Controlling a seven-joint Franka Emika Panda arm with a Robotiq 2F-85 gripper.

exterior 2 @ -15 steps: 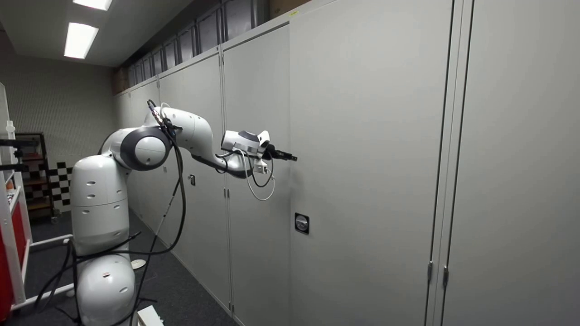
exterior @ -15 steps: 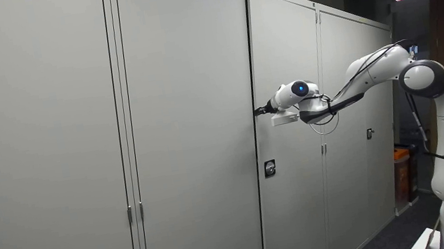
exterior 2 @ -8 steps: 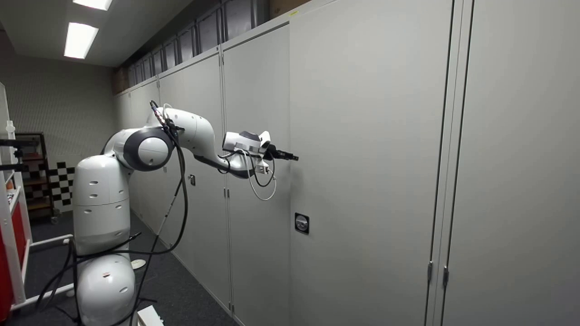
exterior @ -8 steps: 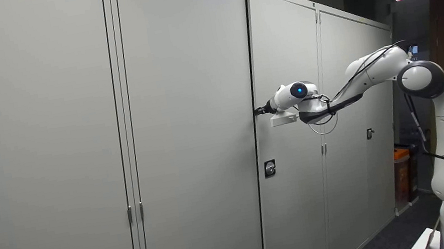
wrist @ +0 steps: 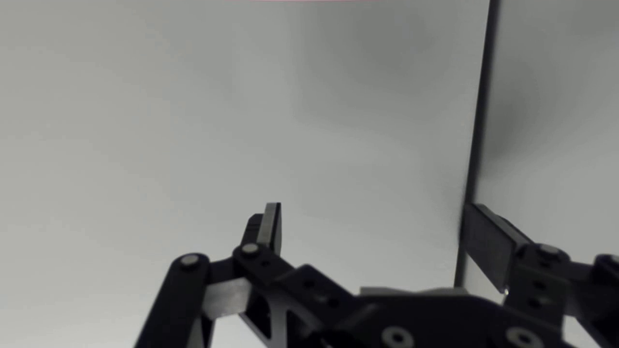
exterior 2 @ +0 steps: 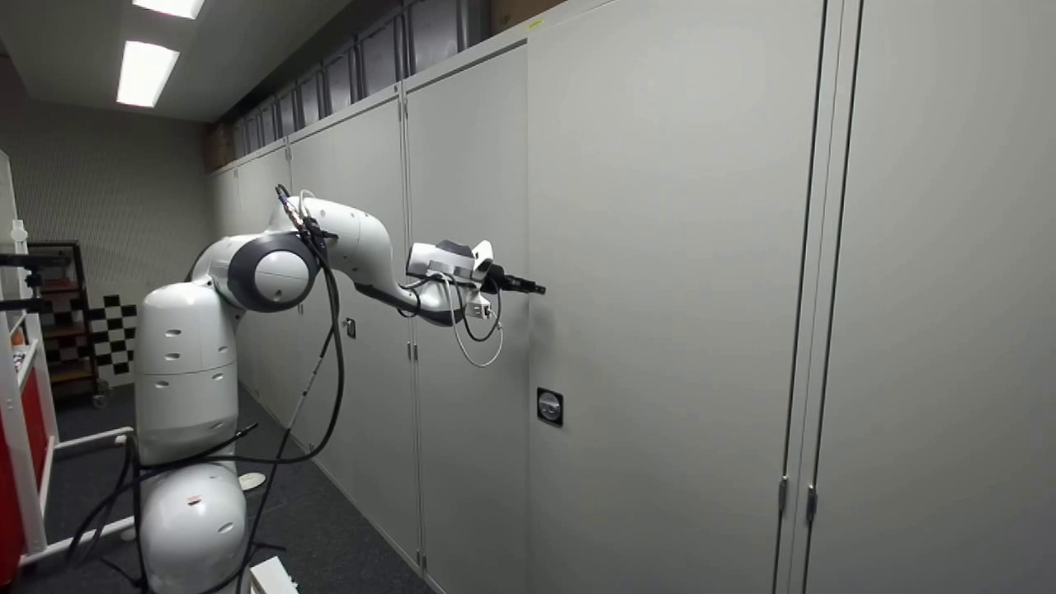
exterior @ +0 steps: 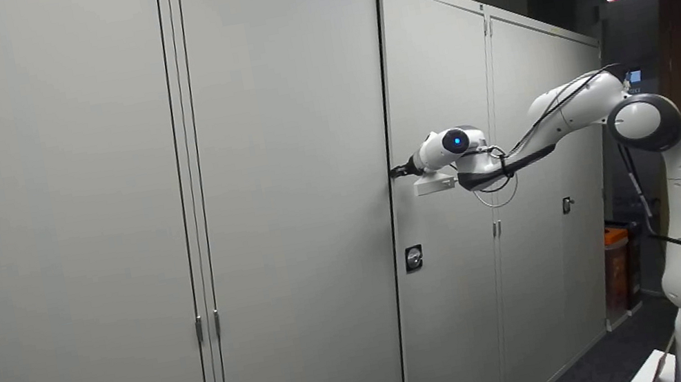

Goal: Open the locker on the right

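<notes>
The locker (exterior: pixel 458 324) stands immediately to the right of a dark vertical gap (wrist: pixel 480 116), latch (exterior: pixel 414 258) near its door's (exterior 2: pixel 676 280) left edge; whether ajar cannot be determined. Gripper (wrist: pixel 375 208): above latch height, jaws spread wide, nothing held. In the wrist view, the right-hand finger (wrist: pixel 489 247) overlaps the gap; contact or entry cannot be confirmed.

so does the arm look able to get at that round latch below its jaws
Probably yes, if it moves down: the latch sits below the open jaws in both exterior views, and nothing visible stands between them.
</notes>
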